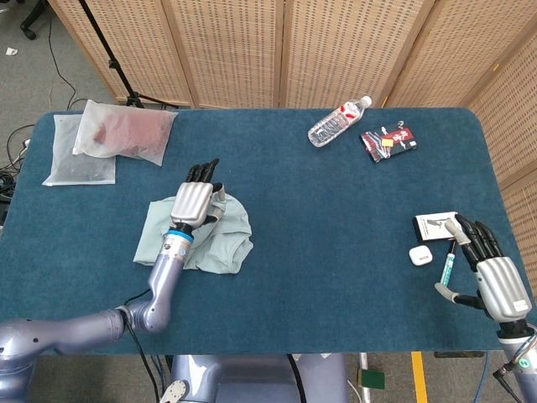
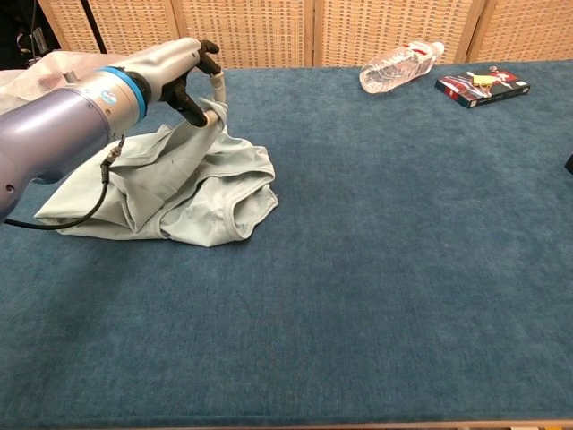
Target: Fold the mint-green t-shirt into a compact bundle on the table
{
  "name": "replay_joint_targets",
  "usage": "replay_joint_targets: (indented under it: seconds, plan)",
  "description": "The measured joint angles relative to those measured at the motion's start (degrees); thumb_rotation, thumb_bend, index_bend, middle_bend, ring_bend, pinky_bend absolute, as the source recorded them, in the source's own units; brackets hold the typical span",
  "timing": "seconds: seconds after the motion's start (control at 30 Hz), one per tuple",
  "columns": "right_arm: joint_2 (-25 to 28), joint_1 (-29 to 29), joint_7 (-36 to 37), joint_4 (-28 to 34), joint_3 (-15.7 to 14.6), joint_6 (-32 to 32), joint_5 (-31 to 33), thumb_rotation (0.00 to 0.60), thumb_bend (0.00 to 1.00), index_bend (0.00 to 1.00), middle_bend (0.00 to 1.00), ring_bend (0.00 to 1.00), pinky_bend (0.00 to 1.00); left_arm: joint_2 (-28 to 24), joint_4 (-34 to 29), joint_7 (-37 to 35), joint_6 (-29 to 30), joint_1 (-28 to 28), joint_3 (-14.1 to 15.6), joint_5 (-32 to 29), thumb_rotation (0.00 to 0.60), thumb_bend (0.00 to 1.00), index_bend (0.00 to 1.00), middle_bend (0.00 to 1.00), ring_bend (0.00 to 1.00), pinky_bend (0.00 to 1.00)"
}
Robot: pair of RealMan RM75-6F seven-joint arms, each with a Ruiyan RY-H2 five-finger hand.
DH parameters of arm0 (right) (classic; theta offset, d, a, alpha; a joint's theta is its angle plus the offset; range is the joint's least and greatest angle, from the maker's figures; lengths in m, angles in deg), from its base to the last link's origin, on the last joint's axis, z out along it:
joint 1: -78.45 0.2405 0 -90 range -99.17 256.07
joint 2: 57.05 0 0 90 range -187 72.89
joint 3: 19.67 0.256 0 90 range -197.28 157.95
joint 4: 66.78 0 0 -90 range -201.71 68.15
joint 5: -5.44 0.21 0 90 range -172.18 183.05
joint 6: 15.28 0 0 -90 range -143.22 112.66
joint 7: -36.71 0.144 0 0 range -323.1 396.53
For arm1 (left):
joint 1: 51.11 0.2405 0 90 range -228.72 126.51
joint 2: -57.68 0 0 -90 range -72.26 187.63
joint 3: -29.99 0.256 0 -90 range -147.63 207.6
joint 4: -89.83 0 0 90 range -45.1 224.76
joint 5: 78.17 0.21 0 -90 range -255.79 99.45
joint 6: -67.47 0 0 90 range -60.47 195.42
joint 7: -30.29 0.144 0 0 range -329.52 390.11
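open blue table (image 1: 336, 252) mid-span; bottle (image 1: 337, 122) and packet (image 1: 388, 140) crowd far edge.

My left hand (image 1: 195, 200) has a silver back plate, black fingers and a pale thumb; a bright blue band rings its wrist, with a thin black cable beside the lavender-grey arm. My right hand (image 1: 495, 281) matches.

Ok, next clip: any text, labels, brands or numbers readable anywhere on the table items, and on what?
None can be read.
water bottle: label with red marks, too small.
dark packet: printed graphics, blurred.
black-and-white card: print too small.
tube beside the right hand: marking illegible.
mint-green t-shirt, held by the left hand: no print visible.
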State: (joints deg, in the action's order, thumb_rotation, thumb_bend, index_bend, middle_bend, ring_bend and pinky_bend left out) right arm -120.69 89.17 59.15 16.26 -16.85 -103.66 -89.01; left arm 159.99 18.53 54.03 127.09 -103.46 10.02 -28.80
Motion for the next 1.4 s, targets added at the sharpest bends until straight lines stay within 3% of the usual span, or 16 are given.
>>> replay_joint_targets:
  seconds: [0.3, 0.4, 0.47, 0.63, 0.77, 0.87, 1.13, 1.4]
  plan:
    - [0.1, 0.2, 0.7, -0.2, 0.1, 0.4, 0.3, 0.6, 0.0, 0.0, 0.0, 0.0, 0.0, 4.2, 5.6, -0.3, -1.7, -1.9, -0.2, 0.0, 0.6, 0.47, 0.77, 0.0, 0.0, 0.0]
    - [0.1, 0.2, 0.9, -0.3, 0.1, 0.6, 0.4, 0.6, 0.0, 0.0, 0.0, 0.0, 0.0, 5.3, 7.2, -0.7, -2.5, -2.4, -0.3, 0.1, 0.6, 0.41, 0.6, 0.0, 0.0, 0.0]
    - [0.1, 0.3, 1.1, -0.4, 0.2, 0.7, 0.5, 0.6, 0.0, 0.0, 0.0, 0.0, 0.0, 5.8, 7.9, -1.0, -3.1, -2.6, -0.3, 0.1, 0.6, 0.38, 0.44, 0.0, 0.0, 0.0]
    - [0.2, 0.4, 1.5, -0.5, 0.2, 0.9, 0.6, 0.6, 0.0, 0.0, 0.0, 0.0, 0.0, 7.3, 9.7, -1.4, -4.1, -3.1, -0.4, 0.2, 0.6, 0.33, 0.2, 0.0, 0.0, 0.0]
    - [0.2, 0.3, 1.7, -0.5, 0.2, 0.7, 0.5, 0.6, 0.0, 0.0, 0.0, 0.0, 0.0, 8.8, 11.6, -1.9, -4.1, -3.5, -1.0, 0.0, 0.6, 0.24, 0.01, 0.0, 0.0, 0.0]
    - [0.3, 0.3, 1.7, -0.5, 0.2, 0.6, 0.5, 0.6, 0.0, 0.0, 0.0, 0.0, 0.0, 9.1, 11.9, -2.6, -4.0, -3.5, -1.4, 0.2, 0.6, 0.18, 0.0, 0.0, 0.0, 0.0]
    - [0.2, 0.2, 1.5, -0.5, 0.1, 0.4, 0.3, 0.6, 0.0, 0.0, 0.0, 0.0, 0.0, 7.1, 8.1, -6.0, -3.3, -2.1, -2.2, 2.0, 0.6, 0.16, 0.0, 0.0, 0.0, 0.0]
    - [0.2, -0.1, 0.6, -0.1, -0.2, -0.3, -0.4, 0.6, 0.0, 0.0, 0.0, 0.0, 0.0, -2.4, -3.8, -7.6, -1.6, 2.3, -1.7, 3.9, 0.6, 0.17, 0.0, 0.0, 0.0, 0.0]
